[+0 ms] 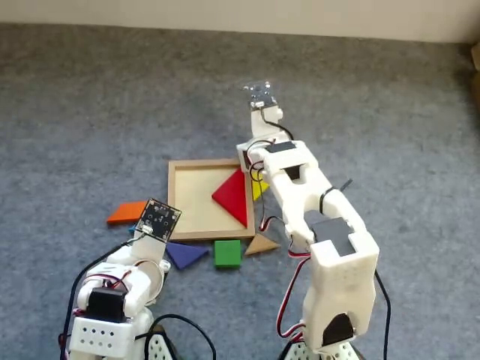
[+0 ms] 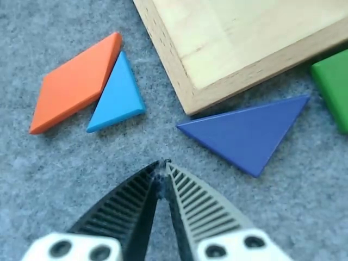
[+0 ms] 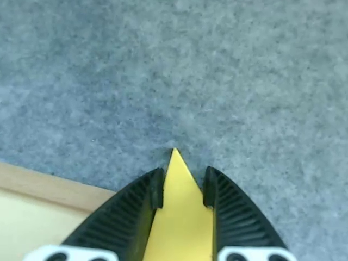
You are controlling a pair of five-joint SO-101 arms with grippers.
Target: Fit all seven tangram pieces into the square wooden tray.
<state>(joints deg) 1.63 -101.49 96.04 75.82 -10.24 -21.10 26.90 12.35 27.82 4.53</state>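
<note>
1. Carpet, grey, covers the table in the high view; on it lies a square wooden tray with a large red triangle inside, against its right wall. An orange parallelogram sits left of the tray. A dark blue triangle, green square and tan wooden triangle line its near rim.
2. Left wrist view: the left gripper, clenched on nothing, hangs over carpet near the dark blue triangle. A light blue triangle touches the orange parallelogram.
3. Right wrist view: the right gripper grasps a yellow triangle, its tip over carpet just beyond the tray's rim.
</note>
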